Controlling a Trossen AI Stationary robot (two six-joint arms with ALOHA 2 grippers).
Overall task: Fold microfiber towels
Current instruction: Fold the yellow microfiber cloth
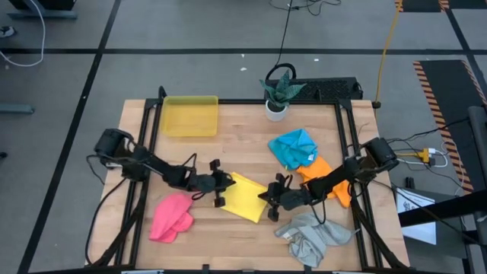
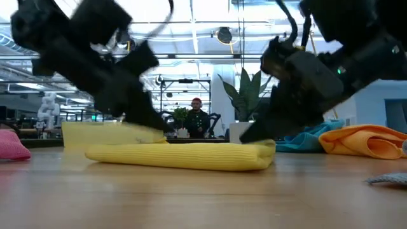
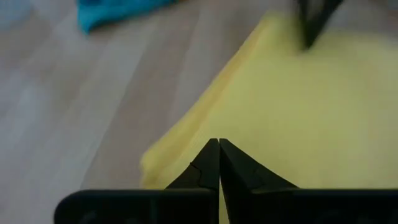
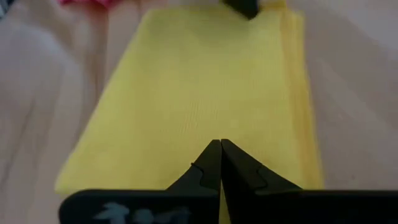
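Jaws, both grippers: pressed together, tips meeting, as each wrist view shows. Whether any cloth is pinched between them cannot be told from these views.

Left gripper (image 1: 221, 190): low at the near-left edge of the yellow towel (image 1: 245, 197), touching or just beside it.

Right gripper (image 1: 272, 199): low at the opposite, right edge of the same towel.

Yellow towel: lies flat near the middle of the table (image 1: 228, 125), between the two grippers; layered edges along one side show it is folded over.

Pink towel (image 1: 171, 217): bunched, front left, near the left arm.

Blue towel (image 1: 294, 148): crumpled, right of centre, behind the right arm.

Orange towel (image 1: 318, 169): crumpled, touching the blue one, partly under the right arm.

Grey towel (image 1: 313, 237): rumpled heap, front right.

Yellow tray (image 1: 189, 116): back left corner.

Potted plant (image 1: 278, 93): back edge, centre.

Person (image 2: 196, 119): far off in the room behind the table, low view only.
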